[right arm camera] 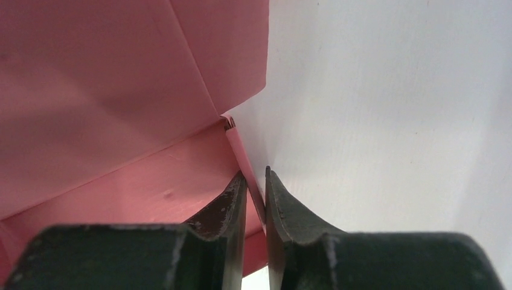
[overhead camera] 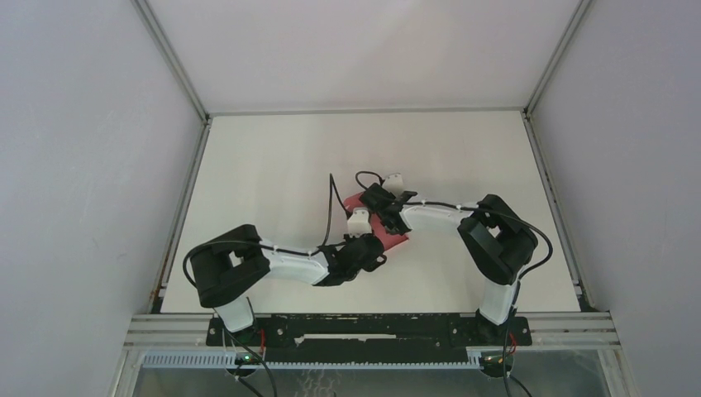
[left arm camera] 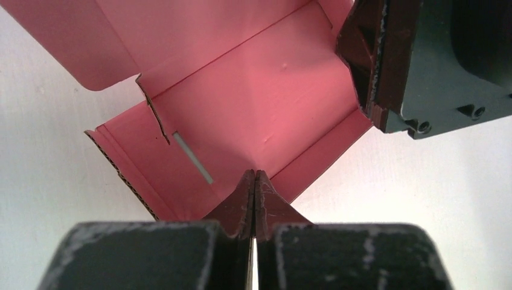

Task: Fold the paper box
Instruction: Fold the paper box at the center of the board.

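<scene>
- Closest in the left wrist view, the left gripper [left arm camera: 255, 181] has its two dark fingers pressed flat together, with no gap and nothing between them.
- Its tips sit at the near low wall of the paper box [left arm camera: 253, 103]; whether they touch the card cannot be told.
- Pink and matte, the paper box lies open with its inner side up on the white table [overhead camera: 273, 165], about mid-table, between the two grippers.
- One broad panel makes the floor, narrow raised strips run along its edges, and a larger flap with a rounded corner spreads off at the upper left of the left wrist view.
- A short pale slot [left arm camera: 193, 157] is cut through the floor panel near its left wall, just below a notch showing the corrugated edge.
- The right gripper [right arm camera: 256, 181] is clamped on a thin upright wall of the box: the pink edge runs down into the narrow gap between its fingers, one finger inside the box, the other on the table side.
- From above, both arms bend inward and their wrists meet over the box, hiding most of it.
</scene>
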{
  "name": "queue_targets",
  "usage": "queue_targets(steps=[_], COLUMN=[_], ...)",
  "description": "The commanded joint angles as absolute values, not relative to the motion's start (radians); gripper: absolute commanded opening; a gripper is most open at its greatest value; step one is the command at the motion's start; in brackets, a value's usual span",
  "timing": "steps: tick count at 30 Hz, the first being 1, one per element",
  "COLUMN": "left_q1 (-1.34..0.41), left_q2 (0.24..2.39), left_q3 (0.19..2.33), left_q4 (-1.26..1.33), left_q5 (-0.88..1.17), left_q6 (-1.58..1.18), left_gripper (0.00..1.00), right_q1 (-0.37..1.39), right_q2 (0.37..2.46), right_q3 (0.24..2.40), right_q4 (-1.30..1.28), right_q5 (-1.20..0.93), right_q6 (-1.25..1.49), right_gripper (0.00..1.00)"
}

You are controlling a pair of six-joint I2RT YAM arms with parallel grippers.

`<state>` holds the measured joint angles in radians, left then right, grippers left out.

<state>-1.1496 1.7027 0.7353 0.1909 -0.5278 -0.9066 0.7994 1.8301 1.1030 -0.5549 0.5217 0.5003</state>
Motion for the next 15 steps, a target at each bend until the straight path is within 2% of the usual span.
queue_targets(steps=[1, 10, 15], left_q1=[-1.146, -1.121, -1.098], left_q2=[1.683, 1.694, 1.7], left_q3=[0.801, 0.826, 0.832], left_q4=[0.175, 0.208, 0.231], left_q5=[-0.488, -0.473, -0.462], left_q6=[-0.856, -0.846, -0.842], left_gripper=[0.01, 0.01, 0.01], right_q1=[0.867, 0.922, 0.933], right_q2=[1.87, 1.821, 1.769], right_q3=[1.05, 1.041, 1.012], right_q4=[-0.628, -0.676, -0.663], right_q5=[0.334, 0.35, 0.329], right_q6=[0.659, 0.722, 0.725], right_gripper=[0.23, 0.23, 0.33])
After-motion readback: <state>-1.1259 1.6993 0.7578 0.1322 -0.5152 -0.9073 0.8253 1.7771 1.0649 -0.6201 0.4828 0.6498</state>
